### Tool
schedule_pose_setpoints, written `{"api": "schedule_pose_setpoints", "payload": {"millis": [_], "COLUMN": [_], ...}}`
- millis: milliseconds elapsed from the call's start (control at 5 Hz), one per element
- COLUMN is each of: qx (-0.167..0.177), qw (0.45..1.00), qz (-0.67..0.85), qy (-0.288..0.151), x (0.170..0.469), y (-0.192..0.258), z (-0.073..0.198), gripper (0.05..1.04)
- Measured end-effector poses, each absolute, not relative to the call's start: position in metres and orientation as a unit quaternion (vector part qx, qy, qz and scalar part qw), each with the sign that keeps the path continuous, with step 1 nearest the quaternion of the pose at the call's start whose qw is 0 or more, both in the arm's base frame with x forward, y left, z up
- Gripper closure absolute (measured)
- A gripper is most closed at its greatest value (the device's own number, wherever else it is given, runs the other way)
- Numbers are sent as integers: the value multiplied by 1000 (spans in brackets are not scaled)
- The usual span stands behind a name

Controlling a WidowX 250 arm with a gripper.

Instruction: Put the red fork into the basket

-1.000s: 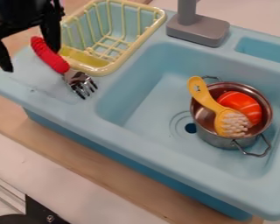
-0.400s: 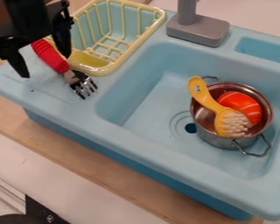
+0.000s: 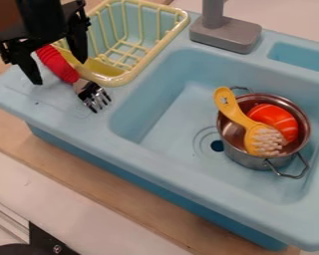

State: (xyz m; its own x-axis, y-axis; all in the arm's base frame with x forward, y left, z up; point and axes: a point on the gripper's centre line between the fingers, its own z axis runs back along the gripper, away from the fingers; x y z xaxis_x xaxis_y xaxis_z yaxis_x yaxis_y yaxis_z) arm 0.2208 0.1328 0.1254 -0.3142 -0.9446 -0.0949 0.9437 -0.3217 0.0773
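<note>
The black gripper [image 3: 60,74] hangs at the upper left over the sink unit's left ledge. It is open, one finger on either side of the red fork's handle as seen from the camera, with the fork between them and not held. The red fork [image 3: 58,64] has a ridged red handle and silver tines pointing to the lower right; its handle's top end is partly behind the gripper. Just right of the handle stands the basket [image 3: 147,58], a pale yellow wire-like rack, its left side partly hidden by the gripper.
A metal pot [image 3: 244,156] stands in the blue sink basin [image 3: 163,119], with a yellow brush [image 3: 237,115] and an orange-red piece [image 3: 275,117] in it. The grey faucet [image 3: 225,34] rises behind the basin, right of the basket.
The gripper has come in from the upper left, moving right and slightly down, and its fingers now straddle the fork's handle in view. The fork and basket have kept their places.
</note>
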Motion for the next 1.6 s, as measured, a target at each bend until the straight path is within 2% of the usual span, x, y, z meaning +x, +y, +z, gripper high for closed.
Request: {"api": "schedule_pose_setpoints", "payload": {"millis": [600, 800, 1200, 1400, 1600], "qx": [58, 58, 63, 66, 60], "qw": [586, 590, 588, 585, 582], "qz": [-808, -805, -806, -808, -811], "qy": [7, 6, -11, -11, -11], "x": [229, 232, 233, 234, 235], "y": [147, 153, 157, 155, 150], "z": [117, 116, 116, 116, 116], "gripper": [85, 130, 643, 684, 684]}}
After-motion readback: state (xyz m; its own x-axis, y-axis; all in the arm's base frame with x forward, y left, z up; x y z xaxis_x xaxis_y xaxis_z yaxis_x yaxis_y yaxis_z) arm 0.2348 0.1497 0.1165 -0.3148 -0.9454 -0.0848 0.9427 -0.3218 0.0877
